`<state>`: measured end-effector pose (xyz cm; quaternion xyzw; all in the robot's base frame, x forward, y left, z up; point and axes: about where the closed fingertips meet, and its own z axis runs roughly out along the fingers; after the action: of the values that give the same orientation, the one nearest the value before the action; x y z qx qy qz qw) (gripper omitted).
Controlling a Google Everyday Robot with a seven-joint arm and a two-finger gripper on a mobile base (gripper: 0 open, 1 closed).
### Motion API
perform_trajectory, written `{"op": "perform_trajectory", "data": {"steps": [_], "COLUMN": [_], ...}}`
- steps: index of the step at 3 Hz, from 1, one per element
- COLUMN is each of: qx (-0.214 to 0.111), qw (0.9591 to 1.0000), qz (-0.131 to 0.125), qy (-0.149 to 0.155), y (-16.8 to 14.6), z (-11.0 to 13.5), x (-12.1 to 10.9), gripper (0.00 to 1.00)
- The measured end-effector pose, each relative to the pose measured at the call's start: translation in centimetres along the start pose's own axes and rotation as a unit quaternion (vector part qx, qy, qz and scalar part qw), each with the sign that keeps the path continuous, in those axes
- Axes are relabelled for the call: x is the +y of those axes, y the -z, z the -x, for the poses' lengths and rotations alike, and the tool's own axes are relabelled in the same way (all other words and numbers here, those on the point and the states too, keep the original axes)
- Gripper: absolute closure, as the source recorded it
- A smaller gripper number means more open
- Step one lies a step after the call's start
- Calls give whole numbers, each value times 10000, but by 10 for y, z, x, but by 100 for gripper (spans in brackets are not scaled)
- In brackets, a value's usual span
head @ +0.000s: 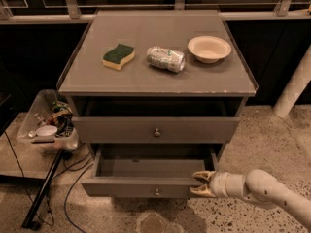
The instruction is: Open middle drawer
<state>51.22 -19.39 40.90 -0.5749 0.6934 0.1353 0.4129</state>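
Smooth white tubular arm (272, 194) w/ cylindrical wrist — tan gripper (199, 184) at tip, lower right
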Motion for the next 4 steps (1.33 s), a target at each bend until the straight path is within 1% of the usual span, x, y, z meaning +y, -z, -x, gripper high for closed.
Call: {"op": "perform_trajectory", "data": {"steps": [1, 2, 3, 4], "qx": [-234, -234, -234, -234], "qw": [9997, 9997, 9997, 9997], "qz": [30, 30, 31, 31], "qy": [38, 38, 38, 38], "y": [0, 4, 4, 4], "z": [9, 12, 12, 12], "x": [30, 30, 30, 30], "gripper": [100, 100, 82, 58]}}
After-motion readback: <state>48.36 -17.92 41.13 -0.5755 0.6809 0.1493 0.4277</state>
